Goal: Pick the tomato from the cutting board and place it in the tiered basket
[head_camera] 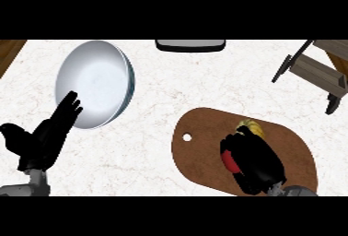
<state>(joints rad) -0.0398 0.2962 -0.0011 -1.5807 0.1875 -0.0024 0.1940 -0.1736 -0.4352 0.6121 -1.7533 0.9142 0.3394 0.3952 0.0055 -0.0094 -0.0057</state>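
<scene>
A brown oval cutting board [204, 156] lies at the lower right of the marble counter. My right hand [255, 159] rests over its middle with the fingers curled round a red tomato [229, 161]; only a red sliver shows at the hand's left side. A yellow object [250, 126] peeks out just past the fingertips. The tiered basket [319, 69], a dark wooden frame, stands at the upper right corner. My left hand [48, 136] rests open at the lower left, fingers pointing up.
A large pale blue-white bowl [95, 83] sits at the upper left, its lower edge touching the left hand's fingertips. A dark-rimmed tray or appliance [190, 44] pokes in at the top centre. Wooden edge at top left.
</scene>
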